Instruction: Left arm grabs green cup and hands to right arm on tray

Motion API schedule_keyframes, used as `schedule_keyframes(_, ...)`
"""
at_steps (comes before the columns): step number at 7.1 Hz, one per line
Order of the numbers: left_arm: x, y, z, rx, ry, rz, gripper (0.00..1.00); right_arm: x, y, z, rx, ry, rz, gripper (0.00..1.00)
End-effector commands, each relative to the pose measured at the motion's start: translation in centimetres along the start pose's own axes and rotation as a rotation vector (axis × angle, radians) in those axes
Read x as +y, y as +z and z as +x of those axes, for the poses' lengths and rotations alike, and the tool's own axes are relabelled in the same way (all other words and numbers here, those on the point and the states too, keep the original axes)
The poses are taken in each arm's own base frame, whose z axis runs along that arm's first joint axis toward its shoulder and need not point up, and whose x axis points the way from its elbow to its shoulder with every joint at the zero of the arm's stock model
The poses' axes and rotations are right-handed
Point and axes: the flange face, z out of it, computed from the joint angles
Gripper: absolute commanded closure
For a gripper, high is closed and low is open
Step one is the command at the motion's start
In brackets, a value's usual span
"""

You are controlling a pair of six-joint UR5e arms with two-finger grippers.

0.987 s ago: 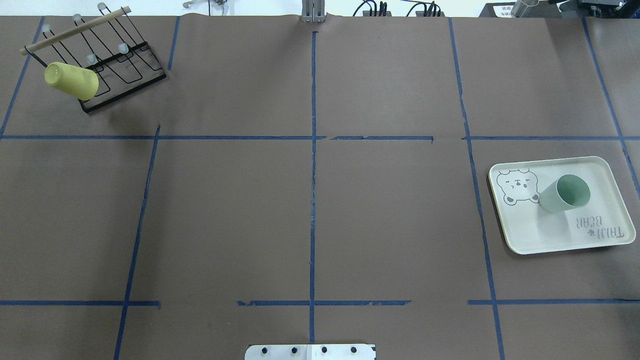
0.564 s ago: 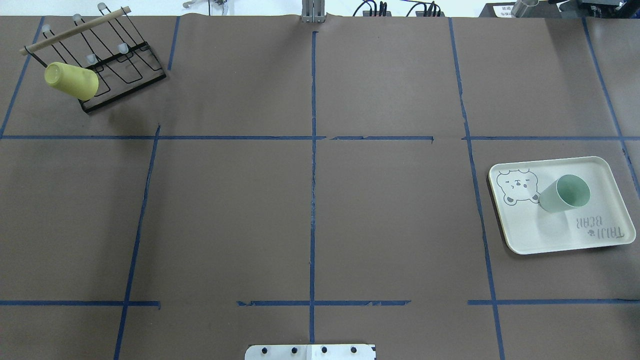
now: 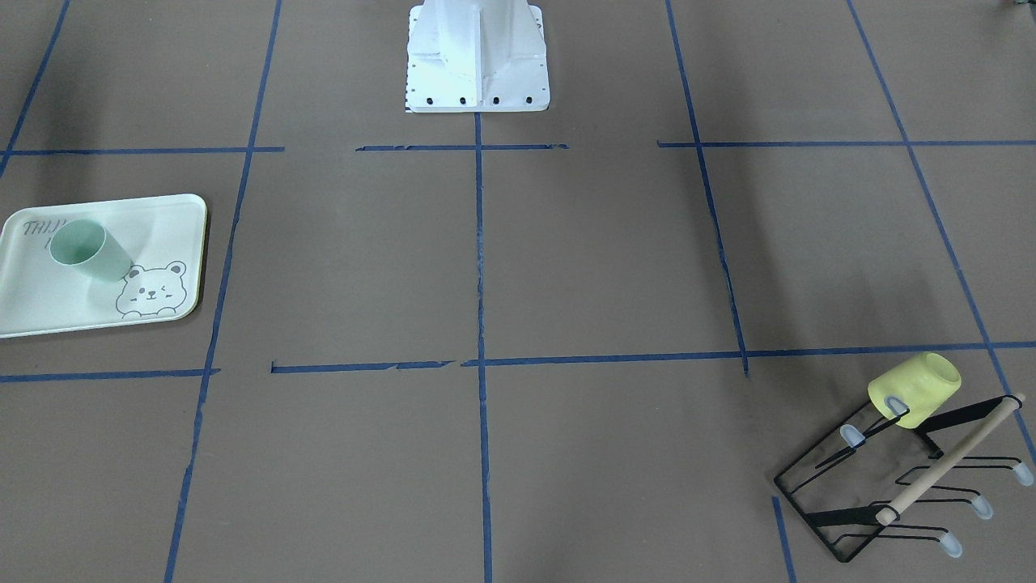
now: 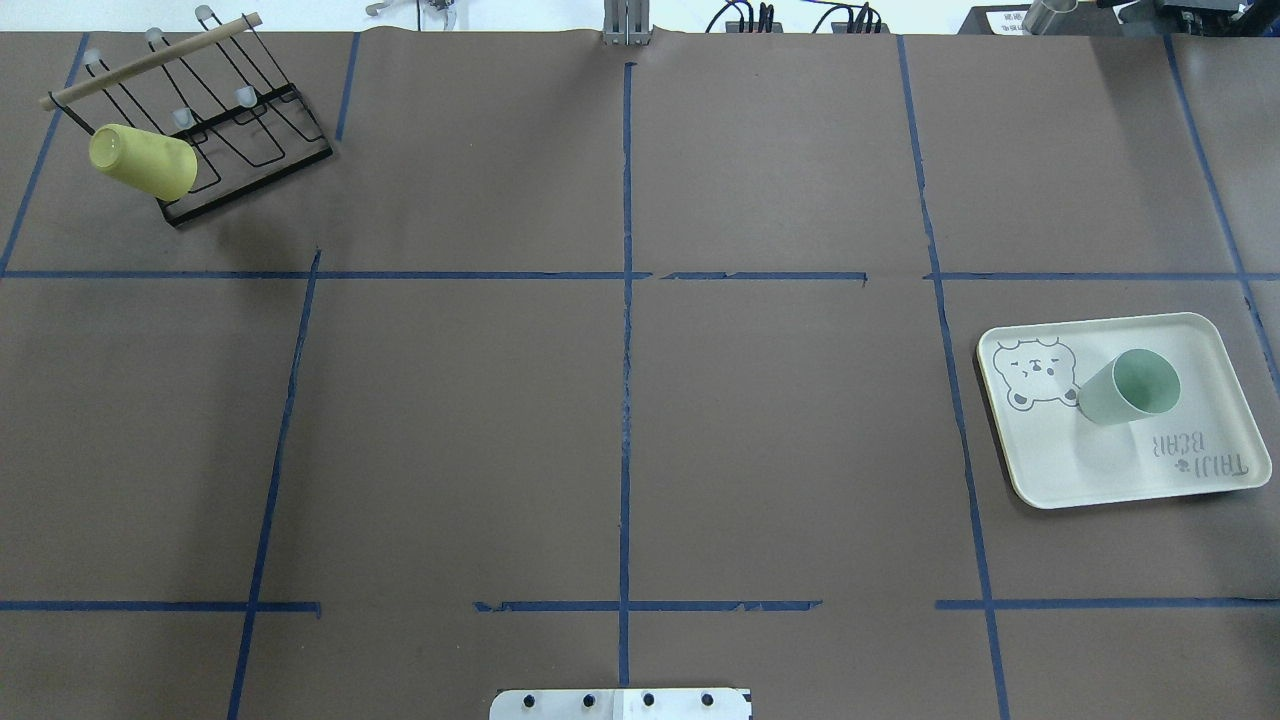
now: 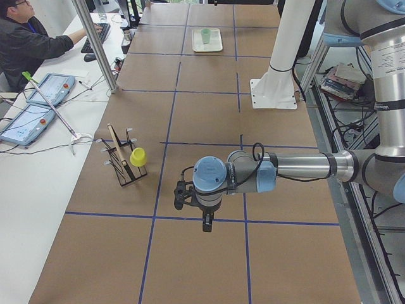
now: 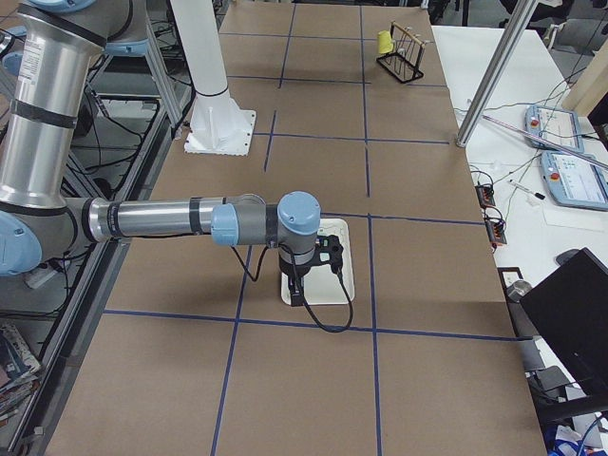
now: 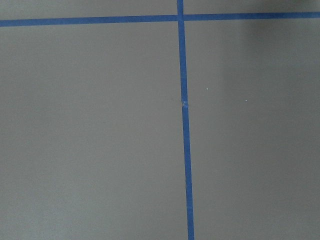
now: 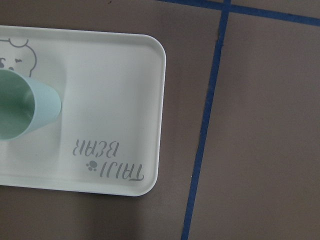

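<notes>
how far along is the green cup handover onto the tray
Done, it seems: the green cup stands upright on the tray with nothing gripping it. In hand: nothing; the left arm hangs over the table far from the tray, the right arm above the tray, apart from the cup. Left: apparently nothing beyond parking the arms.

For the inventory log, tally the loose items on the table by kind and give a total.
2 cups: green cup, yellow cup
1 tray
1 wire rack
Total: 4
</notes>
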Motion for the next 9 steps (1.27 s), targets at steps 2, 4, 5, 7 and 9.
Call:
schedule_keyframes(2, -0.1, 0.19, 0.26, -0.004, 0.009, -0.005, 0.0, -0.14, -0.09, -0.11, 0.0, -0.003, 0.002, 0.0)
schedule_keyframes(4, -0.13, 0.57, 0.52, -0.003, 0.016, -0.015, 0.0, -0.14, -0.18, -0.14, -0.001, -0.003, 0.005, 0.0)
schedule_keyframes(5, -0.15, 0.61, 0.56, -0.003, 0.017, -0.016, 0.0, -0.15, -0.14, -0.18, -0.001, -0.004, 0.003, 0.0)
schedule_keyframes(7, -0.26, 0.7, 0.71, -0.003, 0.021, -0.019, 0.0, -0.2, -0.07, -0.11, -0.001, -0.003, 0.002, 0.0)
schedule_keyframes(9, -0.37, 0.6, 0.81, -0.003, 0.025, -0.016, 0.0, -0.26, -0.06, -0.08, 0.0, -0.003, 0.002, 0.0)
